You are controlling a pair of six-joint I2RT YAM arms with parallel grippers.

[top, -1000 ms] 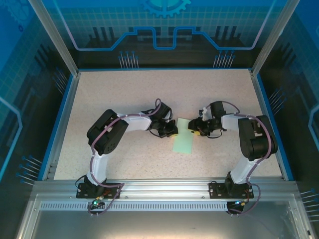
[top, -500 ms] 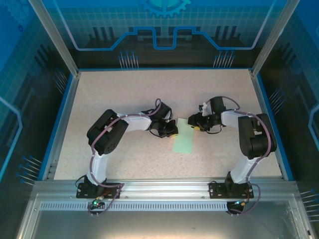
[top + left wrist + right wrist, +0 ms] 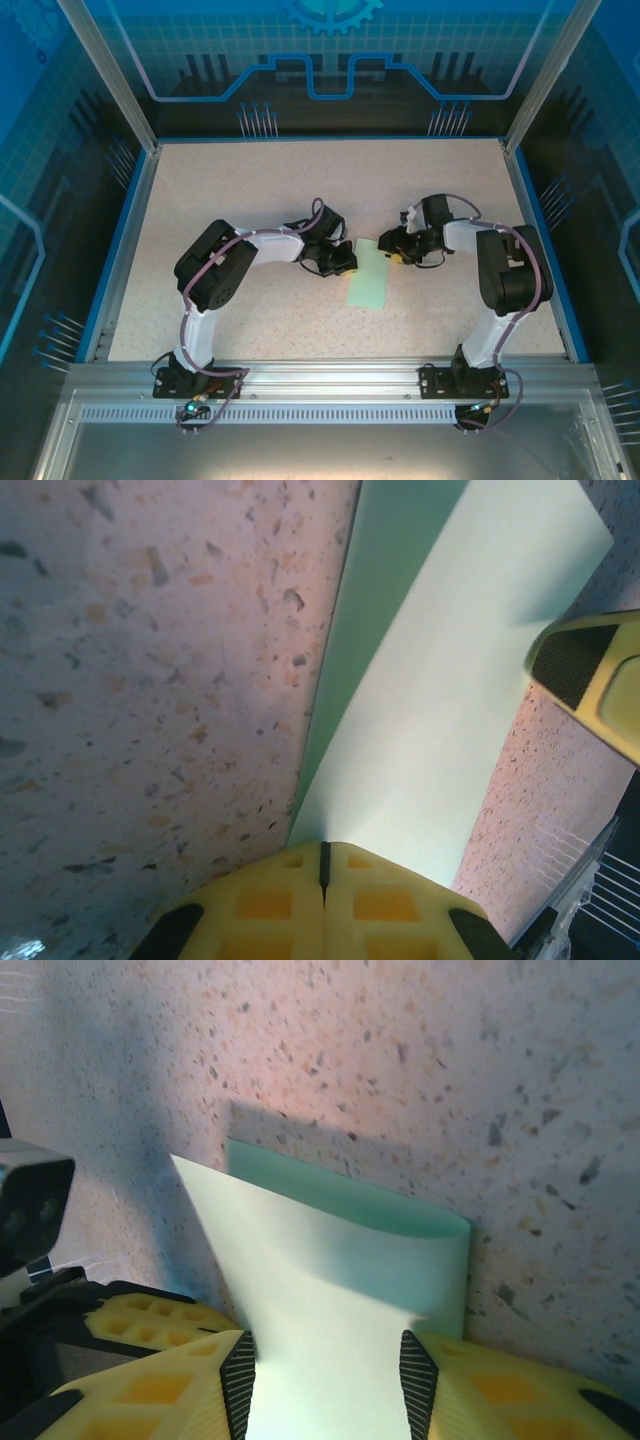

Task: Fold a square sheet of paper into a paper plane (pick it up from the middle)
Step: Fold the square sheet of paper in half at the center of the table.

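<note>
Because a thin sheet tends to spring open once it is doubled over, the left gripper (image 3: 343, 263) stands with its yellow jaws pressed tight together, nothing between them. Its tips are planted at the left edge of the square sheet of paper (image 3: 369, 280), and I judge it is acting as a weight that pins the sheet to the speckled table (image 3: 300, 190). The right gripper (image 3: 392, 250) sits at the far right end of the sheet. Its jaws are partly spread, one pad on either side, with the top layer of paper running between them. That looks like a stance for flattening or tidying the fold while the other arm holds the sheet, though I cannot tell whether the pads actually bear on the paper or only hover over it. The sheet lies mid-table between the two grippers, slightly slanted, as a long narrow rectangle of two layers. It is plain pale mint green and unmarked. The upper layer (image 3: 330, 1250) reads lighter and lifts a little off the lower one, which shows as a darker green band along one edge with shadow beneath it. So the fold is not yet pressed flat, and no diagonal creases or pointed nose are visible.
</note>
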